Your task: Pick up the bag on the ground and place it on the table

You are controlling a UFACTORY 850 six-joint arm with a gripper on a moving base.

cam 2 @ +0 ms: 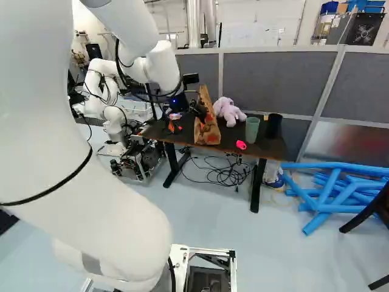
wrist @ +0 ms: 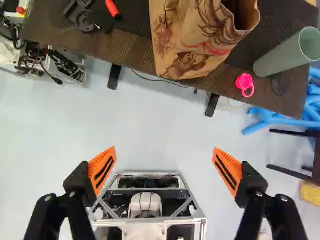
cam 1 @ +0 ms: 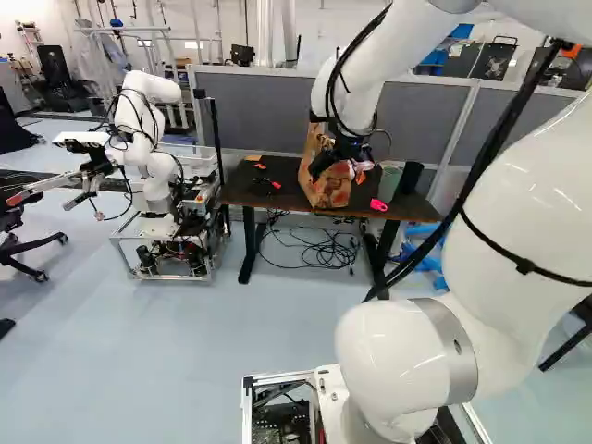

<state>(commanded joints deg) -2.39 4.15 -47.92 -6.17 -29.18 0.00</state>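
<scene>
Two fingers (wrist: 102, 170) spread wide, released; nothing between them, no contact with the bag. Well beneath, through the gap: a metal frame (wrist: 150, 175), probably the robot's own base. Ahead of the fingers: the paper bag (wrist: 192, 45), standing on the surface (wrist: 125, 50) close to its near edge, not on the ground. Just beside it, on the cup side: a pink ring (wrist: 244, 84), then a green cup (wrist: 282, 54) farther out. Ahead, on the bag's other side: a red-handled tool (wrist: 112, 7). Beyond the bag in the right base view: a stuffed toy (cam 2: 228, 111).

Reasoning: surface carries the bag's weight, so no grip is needed; the wide spread probably keeps the pads clear of the paper. Near-edge placement may simply suit the arm's reach and avoid the toy. Judged: placing essentially done, only backing away remains. Risk: a finger snagging the paper.

Unclear: bag's far part cut off in the wrist view, contents dark. Cannot tell whether its near corner overhangs. In the left base view the arm (cam 1: 351, 102) covers part of the bag. The black cup (cam 2: 273, 125) is hard to separate from the surface in the wrist view.
</scene>
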